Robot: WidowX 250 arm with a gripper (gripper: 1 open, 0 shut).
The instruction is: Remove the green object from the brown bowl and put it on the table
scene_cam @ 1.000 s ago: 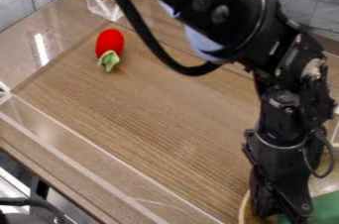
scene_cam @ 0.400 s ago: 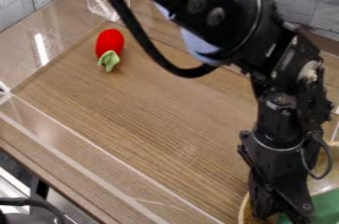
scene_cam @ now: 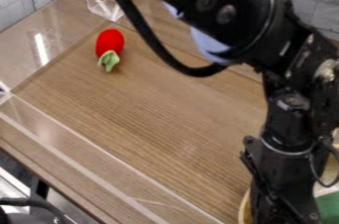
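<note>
My gripper [scene_cam: 282,211] points straight down at the bottom right corner, reaching into the brown bowl. Only a sliver of the bowl's pale rim [scene_cam: 244,210] shows at the frame's lower edge. The green object [scene_cam: 328,208] shows as a green patch just right of the fingers, partly cut off by the frame. The fingertips are hidden low in the bowl at the picture's edge. I cannot tell whether the fingers are closed or whether they grip the green object. The brown wood-grain table [scene_cam: 146,109] stretches away to the left.
A red strawberry-like toy [scene_cam: 110,44] with a green stem lies at the far left of the table. Low clear acrylic walls [scene_cam: 40,119] edge the tabletop. The black arm [scene_cam: 252,20] spans the upper right.
The arm's upper links have shifted slightly to the right. The gripper stays at the bowl and the green patch beside it has not visibly moved.
</note>
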